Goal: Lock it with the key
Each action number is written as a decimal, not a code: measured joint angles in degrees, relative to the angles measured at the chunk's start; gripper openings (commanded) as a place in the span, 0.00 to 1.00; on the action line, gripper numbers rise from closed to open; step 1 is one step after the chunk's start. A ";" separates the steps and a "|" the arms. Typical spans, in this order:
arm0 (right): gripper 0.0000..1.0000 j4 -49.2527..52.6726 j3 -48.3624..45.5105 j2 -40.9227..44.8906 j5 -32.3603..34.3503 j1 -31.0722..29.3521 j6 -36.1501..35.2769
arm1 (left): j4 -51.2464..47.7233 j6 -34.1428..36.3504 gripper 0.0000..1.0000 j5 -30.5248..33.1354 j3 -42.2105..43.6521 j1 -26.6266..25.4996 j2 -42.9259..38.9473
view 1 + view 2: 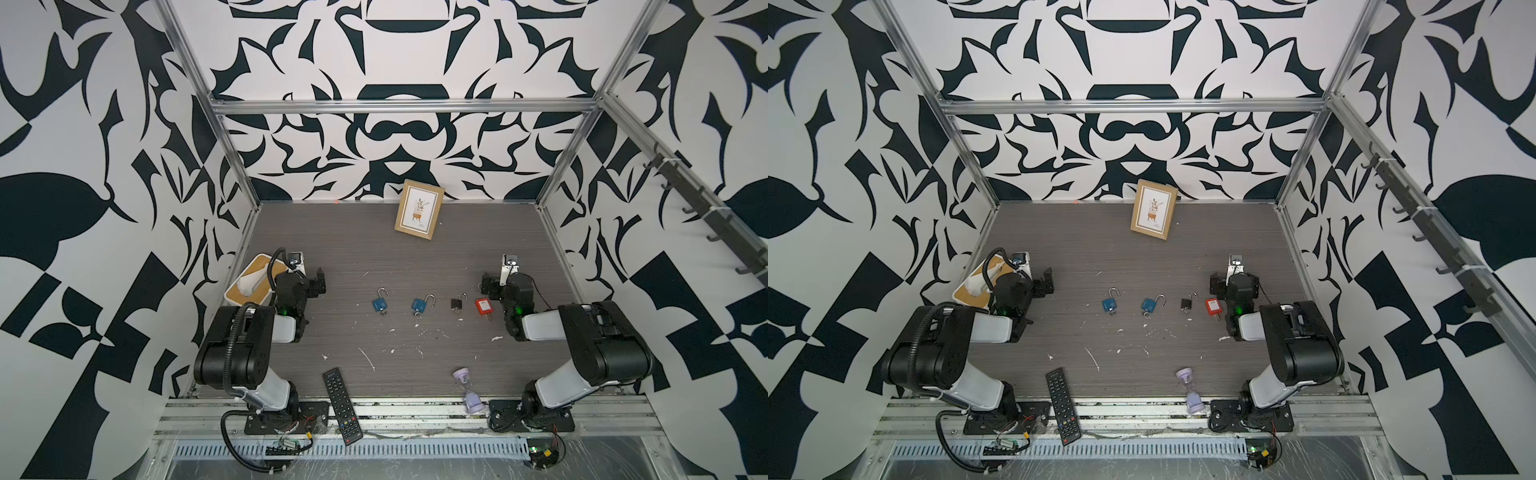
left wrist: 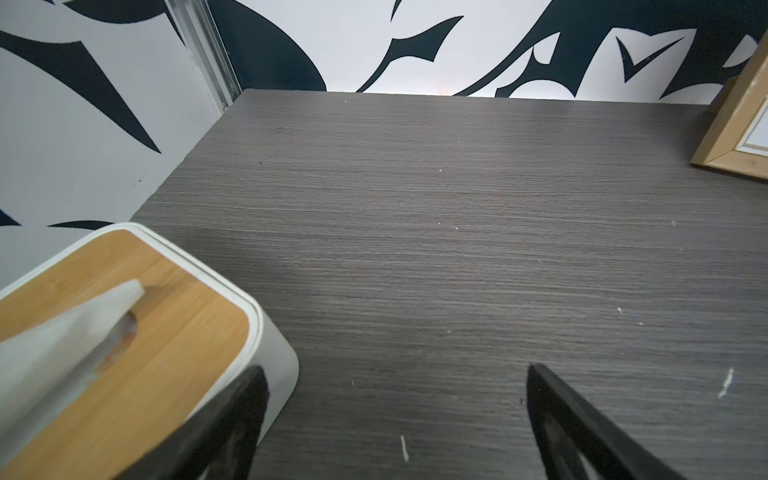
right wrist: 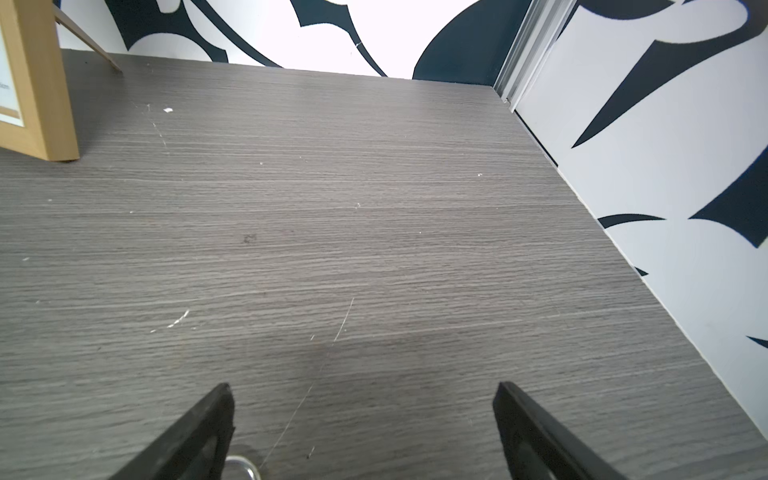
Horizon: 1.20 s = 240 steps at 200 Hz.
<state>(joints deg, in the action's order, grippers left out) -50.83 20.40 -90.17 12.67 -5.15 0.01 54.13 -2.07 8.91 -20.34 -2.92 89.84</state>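
A row of padlocks lies mid-table in both top views. Two blue padlocks [image 1: 379, 305] [image 1: 419, 305] have their shackles swung open. To their right lie a small black padlock [image 1: 457, 303] and a red padlock [image 1: 483, 306]. A small key [image 1: 382, 313] sticks out of the underside of each. My left gripper [image 1: 320, 282] [image 2: 395, 374] hovers open to the left of the row, holding nothing. My right gripper [image 1: 486, 284] [image 3: 361, 390] is open just behind the red padlock. A metal loop [image 3: 241, 465] shows at the edge of the right wrist view.
A white tissue box [image 1: 249, 282] with a wooden lid sits beside the left gripper. A wooden picture frame [image 1: 419, 214] leans at the back wall. A black remote [image 1: 343, 405] and a lilac hourglass [image 1: 469, 388] lie near the front edge.
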 measured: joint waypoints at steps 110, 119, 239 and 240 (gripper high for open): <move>0.99 0.09 0.00 0.00 -0.02 0.00 -0.02 | -0.02 0.48 0.99 -1.22 0.00 0.00 0.00; 0.99 0.17 0.00 0.00 -0.04 0.00 -0.02 | -0.02 0.48 1.00 -1.25 0.00 0.00 0.00; 0.99 0.42 0.00 0.00 -1.44 -0.09 -0.09 | -1.90 0.85 1.00 0.57 -0.28 -1.09 -0.94; 0.99 0.42 0.00 0.00 -1.46 -0.09 -0.11 | -2.23 0.87 0.99 0.96 -0.35 -1.18 -1.11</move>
<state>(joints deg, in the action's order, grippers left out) -50.41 20.40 -90.17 11.20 -5.23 -0.10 51.90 -1.19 9.87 -20.69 -4.10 88.73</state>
